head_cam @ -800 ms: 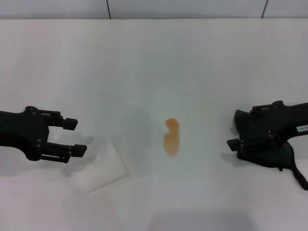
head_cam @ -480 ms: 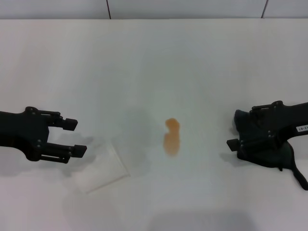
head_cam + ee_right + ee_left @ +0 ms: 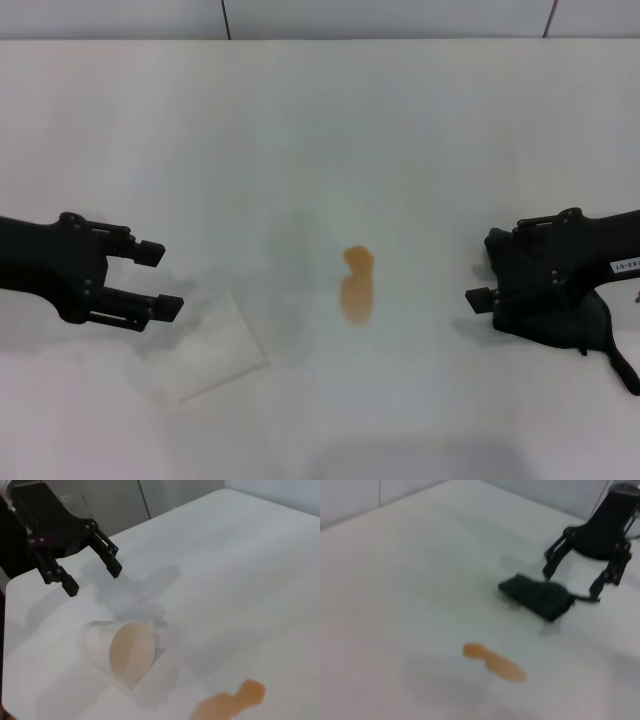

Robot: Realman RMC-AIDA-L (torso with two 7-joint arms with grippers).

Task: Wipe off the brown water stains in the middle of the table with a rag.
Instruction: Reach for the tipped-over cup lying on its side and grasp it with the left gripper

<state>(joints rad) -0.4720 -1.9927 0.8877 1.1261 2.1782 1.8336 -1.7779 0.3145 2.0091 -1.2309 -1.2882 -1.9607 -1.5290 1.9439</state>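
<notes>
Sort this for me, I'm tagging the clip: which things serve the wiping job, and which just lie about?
For the job:
- elongated orange-brown liquid stain
- dark soft cloth rag, under the right pincer
- plain white table

Lying about:
- white cup on its side, near the open left pincer

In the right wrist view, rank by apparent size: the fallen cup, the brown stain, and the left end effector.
1. Left end effector, largest as shown.
2. Cup.
3. Brown stain, smallest, though cut off at the picture's edge.
The cup lies nearer the camera than the end effector, so true sizes may differ.
</notes>
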